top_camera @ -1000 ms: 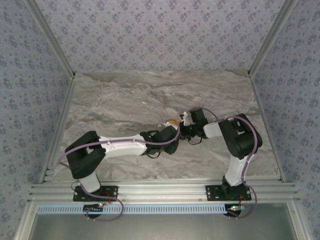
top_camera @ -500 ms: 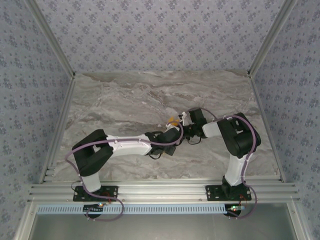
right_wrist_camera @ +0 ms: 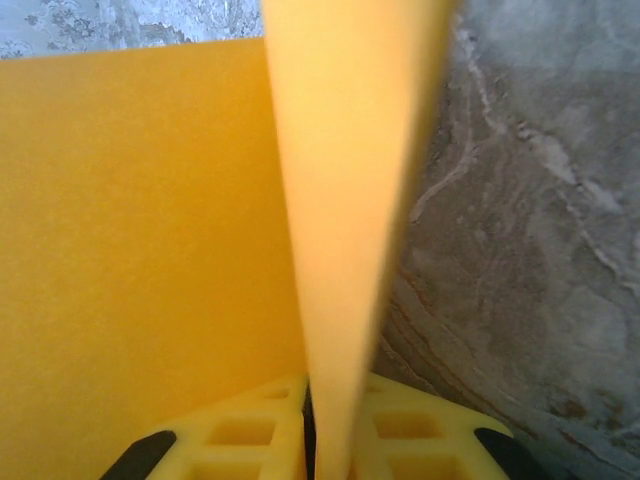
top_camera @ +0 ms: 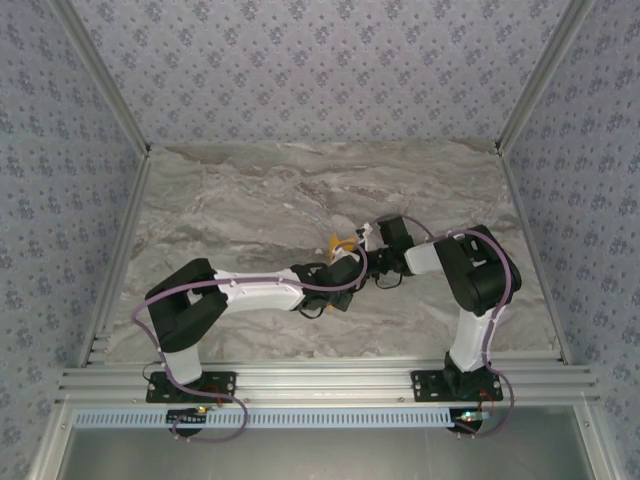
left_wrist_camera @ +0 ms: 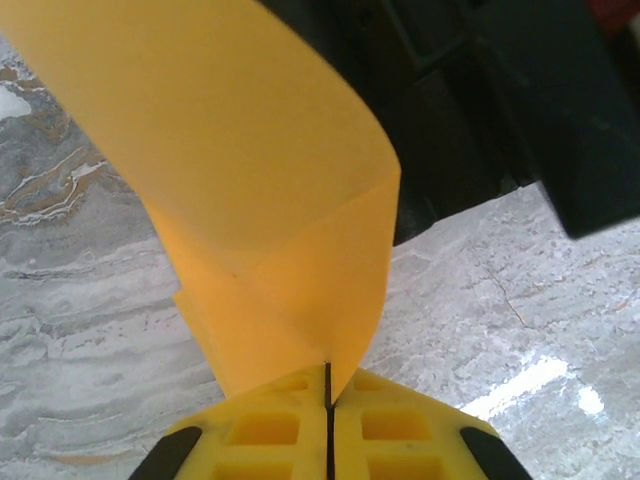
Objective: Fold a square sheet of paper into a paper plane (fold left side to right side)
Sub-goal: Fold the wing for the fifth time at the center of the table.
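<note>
The square sheet of paper (left_wrist_camera: 230,170) is smooth and matt, the marble-look table (left_wrist_camera: 520,330) faintly glossy.

The sheet of paper (left_wrist_camera: 250,180) is plain orange-yellow. The table (top_camera: 250,190) is marbled grey and brown with pale veins. The walls (top_camera: 320,60) are bluish grey with a small flower print. The arms (top_camera: 255,290) are white and black, their cables (top_camera: 137,312) purple, the jaws yellow.

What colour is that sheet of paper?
Plain orange-yellow; the sheet of paper shows best in the right wrist view.
</note>
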Robot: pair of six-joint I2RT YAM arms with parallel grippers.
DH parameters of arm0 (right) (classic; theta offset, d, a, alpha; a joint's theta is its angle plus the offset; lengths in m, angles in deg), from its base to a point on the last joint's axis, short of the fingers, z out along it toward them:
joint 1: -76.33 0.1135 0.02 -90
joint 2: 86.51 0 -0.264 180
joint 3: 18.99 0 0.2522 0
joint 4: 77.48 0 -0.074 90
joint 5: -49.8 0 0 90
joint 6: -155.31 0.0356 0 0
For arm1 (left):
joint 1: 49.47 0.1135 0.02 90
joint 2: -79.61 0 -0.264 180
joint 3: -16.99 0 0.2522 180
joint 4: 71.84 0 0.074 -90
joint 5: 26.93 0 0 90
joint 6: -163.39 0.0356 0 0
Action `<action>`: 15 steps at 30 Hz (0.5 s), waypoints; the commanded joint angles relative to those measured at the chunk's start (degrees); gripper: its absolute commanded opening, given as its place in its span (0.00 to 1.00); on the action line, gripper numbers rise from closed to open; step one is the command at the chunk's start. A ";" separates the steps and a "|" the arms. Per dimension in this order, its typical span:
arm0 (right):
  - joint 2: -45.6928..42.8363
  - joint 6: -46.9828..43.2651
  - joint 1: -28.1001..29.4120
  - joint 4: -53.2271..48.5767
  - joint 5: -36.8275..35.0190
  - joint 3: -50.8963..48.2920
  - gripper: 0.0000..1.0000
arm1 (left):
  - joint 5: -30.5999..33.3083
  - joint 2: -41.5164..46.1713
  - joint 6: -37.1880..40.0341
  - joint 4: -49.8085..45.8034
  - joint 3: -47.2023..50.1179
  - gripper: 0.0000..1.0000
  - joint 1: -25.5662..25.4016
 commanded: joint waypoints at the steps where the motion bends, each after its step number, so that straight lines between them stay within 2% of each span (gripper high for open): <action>1: 1.49 -2.03 -1.29 -3.12 -0.90 -0.06 0.19 | -2.12 -0.18 -0.81 1.43 -0.56 0.03 0.54; 5: -0.05 -3.58 -2.58 -5.77 -1.49 -0.03 0.24 | -4.76 -0.18 -1.45 2.61 -0.21 0.01 1.45; 9: -1.72 -5.22 -3.90 -8.54 -2.26 -0.35 0.34 | -7.27 -0.25 -2.13 4.02 0.24 0.01 2.26; 15: -3.37 -7.57 -6.36 -12.50 -3.44 -0.63 0.41 | -11.51 -0.27 -3.30 6.09 0.87 0.00 3.90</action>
